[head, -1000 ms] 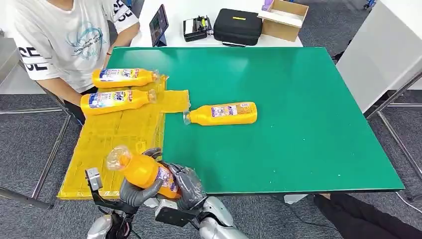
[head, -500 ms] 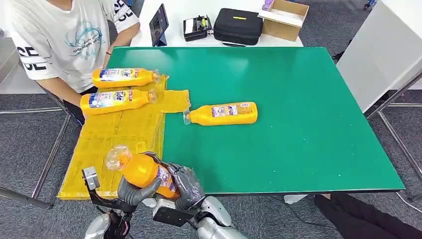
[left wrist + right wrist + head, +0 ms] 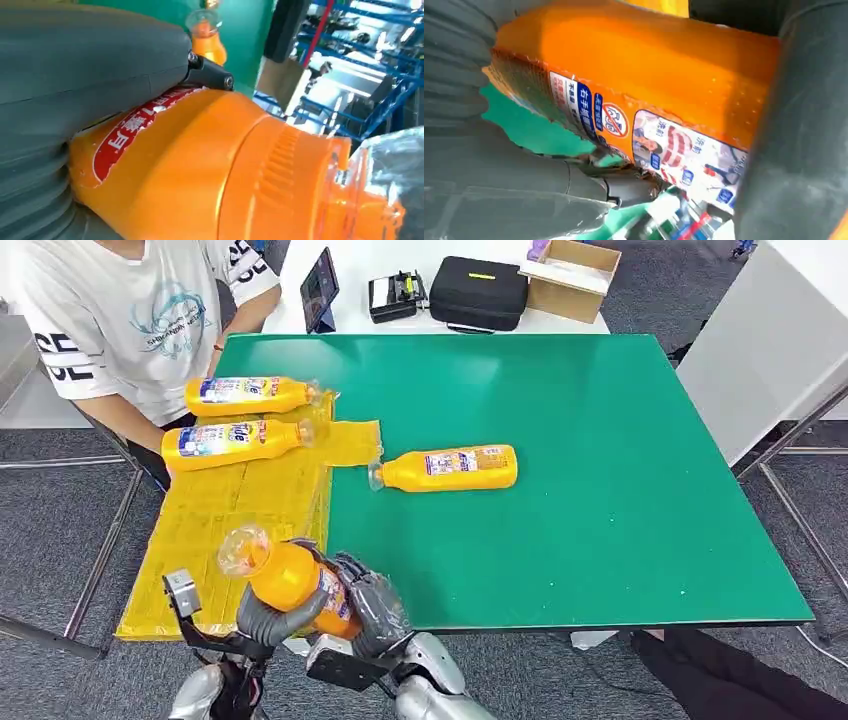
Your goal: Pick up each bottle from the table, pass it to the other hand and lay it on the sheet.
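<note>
At the near edge of the table (image 3: 600, 540), both hands clasp one orange bottle (image 3: 290, 585), held tilted above the near corner of the yellow sheet (image 3: 230, 510) with its clear cap end pointing up and to the left. The left hand (image 3: 268, 618) wraps the bottle from below, its fingers curled up against the body; the right hand (image 3: 375, 608) closes round the base end, hiding the bottom of the bottle. How firmly each hand presses cannot be made out. In the left wrist view the bottle's ribbed shoulder (image 3: 280, 170) is very close, and the label is partly covered by the thumb (image 3: 90, 65).

Farther off, a third bottle (image 3: 445, 468) lies on its side on the bare green top, neck toward the sheet's right flap. At the far left, two more bottles (image 3: 235, 440) (image 3: 250, 395) lie side by side on the sheet. A seated person (image 3: 130, 320), cut off at the top, is just beyond them. Past the table stand a tablet (image 3: 320, 288), a black case (image 3: 478, 292) and a cardboard box (image 3: 572, 278).
</note>
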Robot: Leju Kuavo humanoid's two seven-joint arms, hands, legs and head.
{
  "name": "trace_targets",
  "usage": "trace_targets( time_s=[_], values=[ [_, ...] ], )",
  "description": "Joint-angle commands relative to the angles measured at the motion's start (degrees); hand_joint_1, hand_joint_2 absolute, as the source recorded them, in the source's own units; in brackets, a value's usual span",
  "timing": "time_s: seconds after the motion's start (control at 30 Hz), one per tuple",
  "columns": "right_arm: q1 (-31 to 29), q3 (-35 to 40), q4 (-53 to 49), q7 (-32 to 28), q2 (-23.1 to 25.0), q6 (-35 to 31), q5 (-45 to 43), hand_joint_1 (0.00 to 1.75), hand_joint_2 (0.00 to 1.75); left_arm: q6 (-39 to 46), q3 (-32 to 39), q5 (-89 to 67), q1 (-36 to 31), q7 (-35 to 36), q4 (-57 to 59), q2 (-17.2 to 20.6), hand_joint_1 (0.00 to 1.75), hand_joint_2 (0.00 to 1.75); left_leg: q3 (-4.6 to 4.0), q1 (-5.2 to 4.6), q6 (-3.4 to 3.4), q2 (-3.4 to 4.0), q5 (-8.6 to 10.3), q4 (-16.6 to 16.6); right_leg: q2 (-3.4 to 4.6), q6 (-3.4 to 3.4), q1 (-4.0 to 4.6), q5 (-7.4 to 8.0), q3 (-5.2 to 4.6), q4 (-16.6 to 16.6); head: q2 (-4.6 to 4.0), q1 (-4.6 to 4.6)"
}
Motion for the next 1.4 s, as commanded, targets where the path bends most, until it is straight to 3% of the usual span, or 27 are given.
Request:
trace_targets(
  time_s=[0.03,0.4,0.67,0.77,0.87,0.9,0.93,1.07,1.3,1.4],
  values=[
    [2.62,-4.98,-18.27,-0.37,-3.0,1.51,-7.02,0.0,0.0,11.0,13.54,-0.17,-11.69,0.89,2.69,-0.99,1.75,1.75,0.04,0.09,-0.01,-0.18,-0.04,0.11,-0.24,-0.21,0.13,-0.1,0.16,0.07,0.0,0.02],
    [2.29,-4.67,-20.31,-2.33,-2.13,0.34,-11.46,0.0,0.0,28.6,20.22,-9.21,-19.89,-4.93,4.94,-1.75,1.75,1.75,0.19,0.14,-0.05,-0.03,-0.03,0.09,-0.11,-0.23,0.18,-0.09,0.29,0.05,0.0,0.02],
    [2.25,-4.68,-20.35,-2.33,-2.15,0.35,-11.46,0.0,0.0,28.6,20.25,-9.2,-19.79,-4.93,5.02,-1.73,1.75,1.75,0.15,0.09,-0.07,-0.01,0.04,-0.01,-0.04,-0.17,0.1,-0.02,0.21,-0.02,0.0,0.02],
    [3.22,-5.36,-23.0,-3.76,-2.02,-0.59,-13.65,0.0,0.0,36.97,18.72,-20.03,-20.93,-7.95,7.22,-0.31,1.75,1.75,0.25,0.11,-0.06,0.02,-0.03,0.02,-0.05,-0.23,0.15,-0.07,0.33,-0.01,0.0,0.02],
    [3.7,-5.26,-27.81,-4.38,-2.52,-0.44,-15.41,0.0,0.0,48.53,12.99,-45.0,-24.31,-8.24,14.81,3.79,1.75,1.75,0.18,0.09,-0.07,-0.04,0.02,0.0,-0.1,-0.2,0.12,-0.06,0.24,0.0,0.0,0.02],
    [3.61,-5.16,-28.64,-4.41,-2.65,-0.3,-15.69,0.0,0.0,48.75,12.61,-48.32,-25.34,-7.65,16.91,4.03,1.75,1.75,0.28,0.12,-0.08,-0.08,-0.04,0.04,-0.16,-0.28,0.16,-0.13,0.38,0.04,0.0,0.02],
    [3.4,-5.28,-30.06,-4.34,-2.9,0.44,-16.7,0.0,0.0,48.42,6.88,-60.16,-28.38,-3.6,23.42,6.93,1.75,1.75,0.39,0.14,-0.07,-0.08,-0.09,0.06,-0.18,-0.34,0.2,-0.18,0.5,0.04,0.0,0.0],
    [3.57,-5.54,-32.42,-4.52,-3.42,2.55,-18.32,0.0,0.0,43.43,0.39,-75.55,-34.1,-1.86,37.98,8.83,1.75,1.75,0.18,0.08,-0.07,-0.32,0.11,-0.02,-0.36,-0.2,0.11,-0.07,0.3,0.02,0.0,0.02],
    [4.25,-5.01,-32.44,-4.67,-3.88,4.87,-18.66,0.0,0.0,35.16,-6.45,-84.29,-36.16,-1.46,45.54,12.29,1.75,1.75,0.56,0.13,-0.03,0.28,-0.12,-0.01,0.21,-0.46,0.18,-0.02,0.53,-0.05,0.0,0.02],
    [4.75,-5.32,-32.01,-5.33,-4.14,5.71,-19.22,0.0,0.0,33.82,-6.03,-83.63,-35.66,-2.38,45.97,13.03,1.75,1.75,0.34,0.11,-0.07,0.37,-0.01,-0.02,0.3,-0.35,0.16,0.05,0.27,-0.02,0.0,0.02]
  ],
)
